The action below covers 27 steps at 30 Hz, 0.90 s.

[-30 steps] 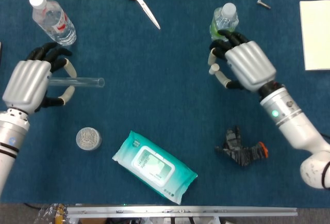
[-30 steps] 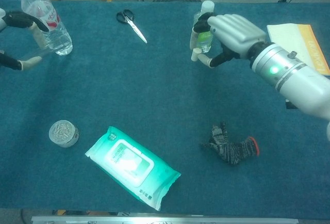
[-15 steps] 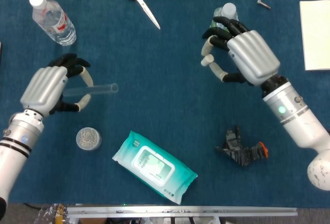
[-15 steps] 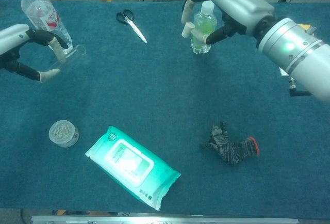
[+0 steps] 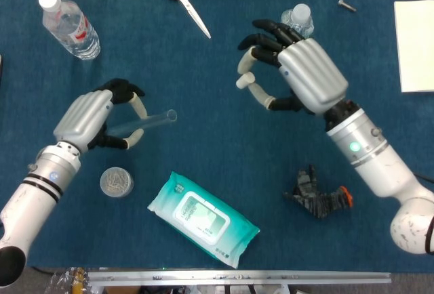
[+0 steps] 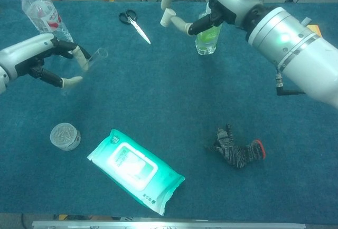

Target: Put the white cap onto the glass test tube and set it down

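The left hand (image 5: 91, 119) grips the glass test tube (image 5: 146, 122) in the air over the left half of the bench (image 5: 203, 70), open mouth pointing toward the middle. The right hand (image 5: 298, 70) is lifted over the far middle, pinching the white cap (image 5: 242, 82) at its fingertips while the other fingers spread above. Tube and cap are well apart, mouth and cap roughly facing each other.

Capping well probably means lining the cap's axis up with the tube before closing in, then pushing straight on while the left hand holds firm. The glass is slick; a skewed push could slip it.

Behind the right hand stands a green bottle (image 6: 207, 38); scissors (image 5: 184, 1) lie at the far edge, a wipes pack (image 5: 203, 217) near the front edge
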Motion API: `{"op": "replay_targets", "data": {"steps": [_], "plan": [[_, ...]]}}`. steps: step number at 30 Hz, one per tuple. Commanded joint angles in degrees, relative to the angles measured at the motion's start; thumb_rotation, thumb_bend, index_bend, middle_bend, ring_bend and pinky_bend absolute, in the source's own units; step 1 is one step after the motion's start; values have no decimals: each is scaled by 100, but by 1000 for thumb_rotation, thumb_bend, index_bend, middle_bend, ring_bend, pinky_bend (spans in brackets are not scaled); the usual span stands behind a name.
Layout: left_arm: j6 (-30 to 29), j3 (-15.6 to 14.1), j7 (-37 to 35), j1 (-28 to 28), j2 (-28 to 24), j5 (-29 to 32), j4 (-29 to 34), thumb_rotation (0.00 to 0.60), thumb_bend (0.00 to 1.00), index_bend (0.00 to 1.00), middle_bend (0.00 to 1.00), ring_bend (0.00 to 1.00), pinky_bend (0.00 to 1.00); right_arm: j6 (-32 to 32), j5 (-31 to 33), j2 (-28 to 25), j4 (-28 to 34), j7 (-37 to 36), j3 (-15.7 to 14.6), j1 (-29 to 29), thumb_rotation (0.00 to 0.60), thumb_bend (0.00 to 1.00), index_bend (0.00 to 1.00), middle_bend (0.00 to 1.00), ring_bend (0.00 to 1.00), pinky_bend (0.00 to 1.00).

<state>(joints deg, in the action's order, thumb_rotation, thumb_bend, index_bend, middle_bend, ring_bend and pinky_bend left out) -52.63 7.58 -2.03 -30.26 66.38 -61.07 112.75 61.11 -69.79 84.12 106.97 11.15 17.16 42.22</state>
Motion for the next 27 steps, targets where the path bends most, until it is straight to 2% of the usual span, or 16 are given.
{"op": "replay_targets", "data": {"steps": [1, 10, 27], "plan": [[66, 41, -9, -82, 85, 154, 16, 600, 341, 535, 248, 109, 136, 15, 36, 98, 22, -11, 43, 66, 600, 440, 619, 322, 118, 168], [344, 206, -270, -297, 146, 545, 68, 600, 340, 535, 248, 109, 136, 11, 214, 371, 25, 55, 26, 204, 600, 439, 619, 322, 118, 168], [377, 218, -262, -506, 330, 835, -22, 600, 340, 535, 244, 109, 135, 7, 348, 661, 2, 170, -9, 388, 600, 440, 619, 322, 118, 168]]}}
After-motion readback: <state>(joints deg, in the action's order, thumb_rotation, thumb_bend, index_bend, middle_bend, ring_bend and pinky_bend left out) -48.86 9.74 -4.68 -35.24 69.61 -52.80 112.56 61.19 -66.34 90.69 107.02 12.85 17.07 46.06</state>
